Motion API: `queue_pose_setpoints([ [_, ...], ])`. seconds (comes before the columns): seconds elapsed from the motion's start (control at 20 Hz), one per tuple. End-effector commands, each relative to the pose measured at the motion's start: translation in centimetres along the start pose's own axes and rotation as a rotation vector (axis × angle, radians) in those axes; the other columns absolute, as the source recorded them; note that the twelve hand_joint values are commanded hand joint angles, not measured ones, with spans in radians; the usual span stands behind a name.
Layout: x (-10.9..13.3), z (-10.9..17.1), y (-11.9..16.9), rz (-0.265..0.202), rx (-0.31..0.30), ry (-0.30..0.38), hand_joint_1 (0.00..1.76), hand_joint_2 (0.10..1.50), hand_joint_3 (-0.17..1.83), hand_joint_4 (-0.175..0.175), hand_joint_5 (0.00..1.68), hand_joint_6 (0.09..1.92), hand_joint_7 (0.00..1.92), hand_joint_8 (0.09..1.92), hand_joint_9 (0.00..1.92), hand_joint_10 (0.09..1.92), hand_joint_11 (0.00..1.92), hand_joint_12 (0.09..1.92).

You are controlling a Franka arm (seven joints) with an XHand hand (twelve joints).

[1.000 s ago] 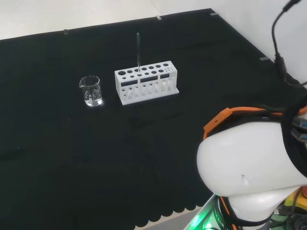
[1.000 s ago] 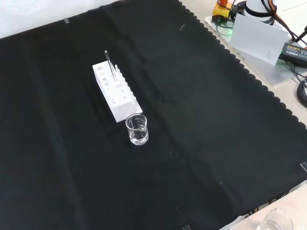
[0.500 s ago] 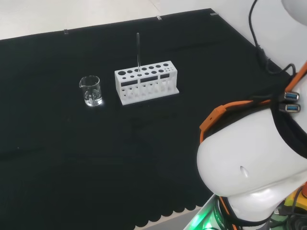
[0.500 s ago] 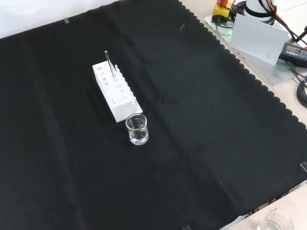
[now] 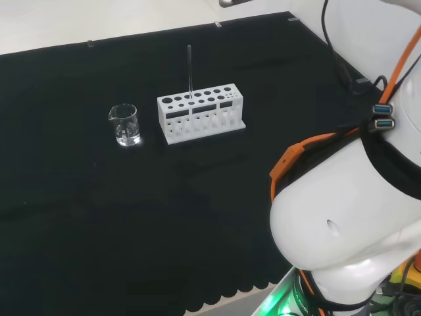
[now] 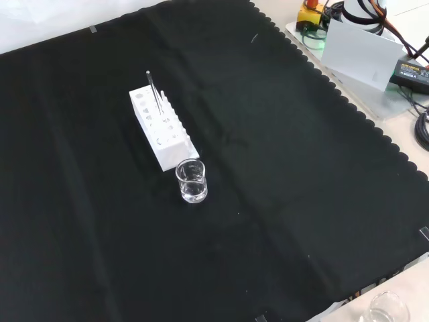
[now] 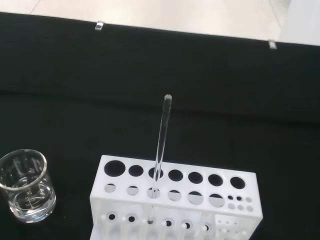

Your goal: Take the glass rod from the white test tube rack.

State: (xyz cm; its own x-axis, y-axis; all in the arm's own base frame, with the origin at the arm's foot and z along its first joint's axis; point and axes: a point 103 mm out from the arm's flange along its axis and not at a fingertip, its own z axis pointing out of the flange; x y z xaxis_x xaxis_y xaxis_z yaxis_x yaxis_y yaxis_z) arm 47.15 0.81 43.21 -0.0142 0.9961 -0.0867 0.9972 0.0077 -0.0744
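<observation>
We log the glass rod [image 5: 189, 71] standing upright in the white test tube rack [image 5: 200, 113], in a hole of the back row, third from the left end in the head view. The small glass beaker [image 5: 124, 124] sits at 9 o'clock of the rack in that view, near but apart. In the front view the same beaker [image 6: 192, 180] lies at 5 o'clock of the rack [image 6: 161, 127], just beside its near end, and the rod [image 6: 154, 88] reads as a thin pale line against the black cloth [image 6: 281, 174]. The wrist view gives us what the others do not: the rod [image 7: 160, 145] passes through the top plate and down to the lower tier of the rack [image 7: 175, 200], and the beaker [image 7: 26, 186] holds a little clear liquid. The rack's base is cut off there. The arm's white link [image 5: 348, 224] fills the head view's 4 o'clock corner. We cannot tell whether the hand is open or closed
</observation>
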Motion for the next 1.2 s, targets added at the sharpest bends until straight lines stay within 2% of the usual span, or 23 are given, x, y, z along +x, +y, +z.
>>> queue_pose_setpoints([
  [0.05, -0.3, 1.8, 2.4, -0.005, 0.017, 0.017, 0.50, 1.18, -0.17, -0.084, 0.43, 0.18, 0.31, 0.74, 0.34, 0.79, 0.00, 1.21],
  [0.6, -0.5, 5.7, 5.0, -0.018, 0.040, 0.024, 0.51, 1.20, -0.17, -0.092, 0.42, 0.20, 0.36, 0.73, 0.41, 0.76, 0.00, 1.25],
  [0.85, -0.9, 7.1, 6.1, -0.019, 0.036, 0.059, 0.51, 1.21, -0.17, -0.093, 0.41, 0.22, 0.38, 0.73, 0.44, 0.74, 0.00, 1.26],
  [1.2, -0.9, 9.7, 7.5, -0.025, 0.050, 0.070, 0.51, 1.23, -0.17, -0.096, 0.40, 0.26, 0.40, 0.72, 0.48, 0.72, 0.00, 1.29],
])
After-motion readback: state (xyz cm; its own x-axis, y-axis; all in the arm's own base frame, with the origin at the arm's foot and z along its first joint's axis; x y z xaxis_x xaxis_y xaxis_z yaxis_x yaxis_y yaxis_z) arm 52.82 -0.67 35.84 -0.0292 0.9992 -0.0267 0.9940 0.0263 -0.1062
